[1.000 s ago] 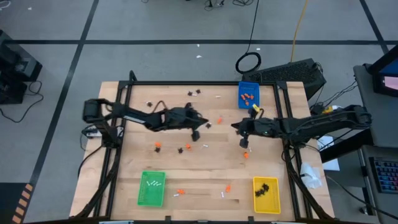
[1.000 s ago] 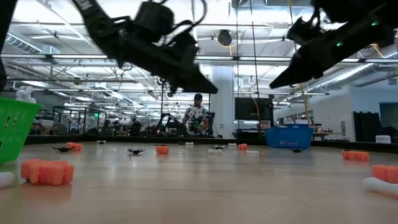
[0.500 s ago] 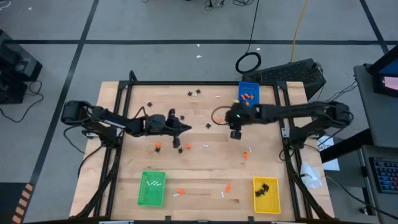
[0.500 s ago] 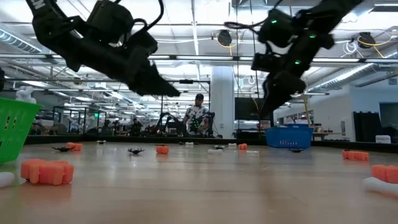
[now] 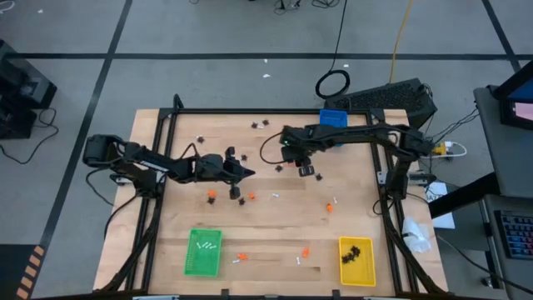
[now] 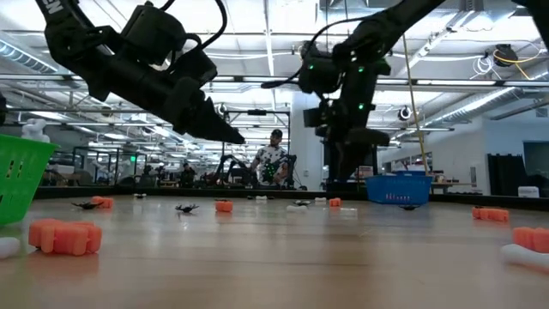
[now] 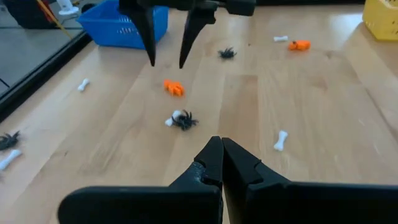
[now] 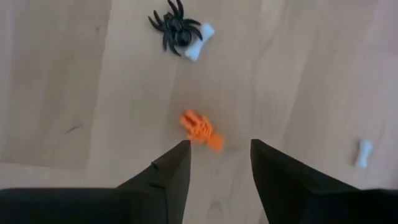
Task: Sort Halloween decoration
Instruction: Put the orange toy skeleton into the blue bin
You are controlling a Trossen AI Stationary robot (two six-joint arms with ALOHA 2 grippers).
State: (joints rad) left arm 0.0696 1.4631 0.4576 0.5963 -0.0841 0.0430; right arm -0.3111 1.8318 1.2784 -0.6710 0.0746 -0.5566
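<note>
Halloween decoration pieces lie scattered on the wooden table. An orange lump (image 8: 200, 129) lies just ahead of my right gripper (image 8: 219, 149), which hangs open above it, pointing down, at the table's middle (image 5: 305, 171). A black spider (image 8: 176, 28) touching a white bone (image 8: 198, 34) lies a little farther toward the left. My left gripper (image 7: 219, 142) hovers shut and empty left of centre (image 5: 248, 173), pointing toward the spider (image 7: 184, 120) and the orange lump (image 7: 174, 88).
A blue tray (image 5: 333, 118) stands at the far right, a green tray (image 5: 203, 252) near left, a yellow tray (image 5: 356, 260) near right. More trinkets lie below my left gripper (image 5: 241, 200), at right (image 5: 330, 207), near the front (image 5: 306, 249) and at the far edge (image 5: 260, 125).
My right gripper has swung from the table's right side toward its middle, tipped from a slant to pointing down, and opened over the orange lump. My left gripper has drawn back toward the table's left edge, staying shut.
</note>
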